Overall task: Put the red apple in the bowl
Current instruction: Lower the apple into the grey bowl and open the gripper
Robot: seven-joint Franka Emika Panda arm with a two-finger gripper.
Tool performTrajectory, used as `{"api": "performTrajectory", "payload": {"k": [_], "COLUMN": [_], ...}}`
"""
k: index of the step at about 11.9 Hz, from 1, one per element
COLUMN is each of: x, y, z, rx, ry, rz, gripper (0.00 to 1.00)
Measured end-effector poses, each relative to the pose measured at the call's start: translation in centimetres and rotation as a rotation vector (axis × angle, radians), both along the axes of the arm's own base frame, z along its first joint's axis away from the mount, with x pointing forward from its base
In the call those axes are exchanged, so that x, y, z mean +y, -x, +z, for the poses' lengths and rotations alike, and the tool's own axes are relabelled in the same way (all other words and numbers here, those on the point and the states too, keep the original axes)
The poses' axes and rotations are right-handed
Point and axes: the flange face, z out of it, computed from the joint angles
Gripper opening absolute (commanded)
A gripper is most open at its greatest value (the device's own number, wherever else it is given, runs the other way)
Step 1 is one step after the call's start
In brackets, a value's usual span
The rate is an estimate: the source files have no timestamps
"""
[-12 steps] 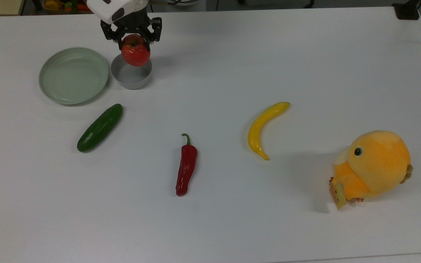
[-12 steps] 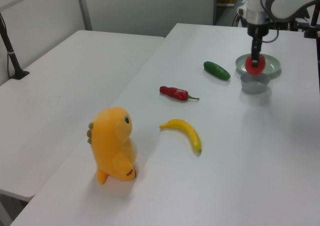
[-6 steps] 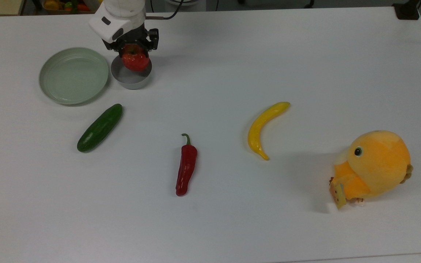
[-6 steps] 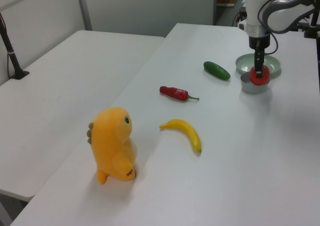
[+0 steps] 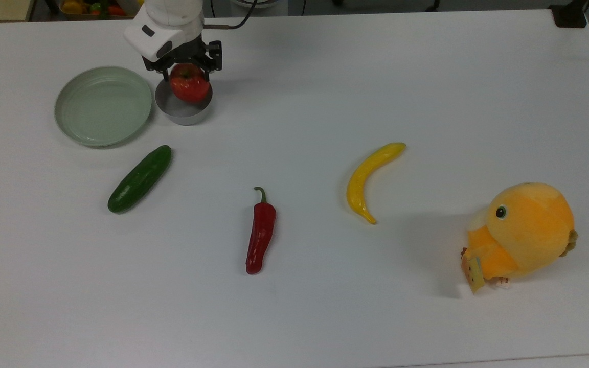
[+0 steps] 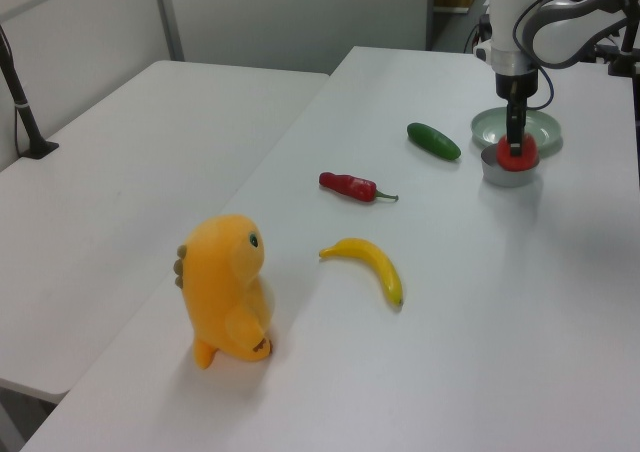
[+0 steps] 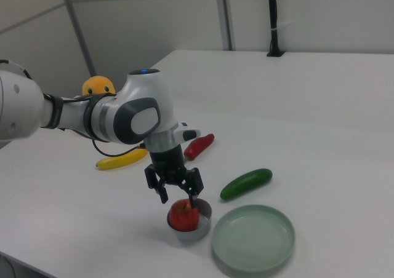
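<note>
End effector [image 7: 176, 193]: fingers spread, just above the fruit.
Red apple [image 5: 190, 87]: sat inside the bowl [image 5: 183, 111].
Bowl: far left of the bench [image 5: 376, 76] in the top view, beside the green plate [image 5: 103, 106].

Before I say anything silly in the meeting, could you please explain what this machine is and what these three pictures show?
It is a single white robot arm whose black two-finger gripper acts as a hand. One camera looks down on the white table; two others watch from opposite sides. The gripper is at the round glossy red apple, which sits in the small round grey bowl, poking above its rim. The fingers are open, not shut on the fruit. Beside the bowl lies a shallow pale green plate. Also on the table: a dark green cucumber, a long red chili pepper, a yellow banana and an orange plush toy.
</note>
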Motion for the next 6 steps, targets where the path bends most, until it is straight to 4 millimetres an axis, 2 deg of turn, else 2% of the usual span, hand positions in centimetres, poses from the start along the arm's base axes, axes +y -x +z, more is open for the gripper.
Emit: {"api": "performTrajectory", "payload": {"k": [6], "x": [0.0], "y": [-0.8], "z": [1.4], "rx": [-0.036], "ry": [0.004], "rz": [-0.041], "gripper": [1.00]}}
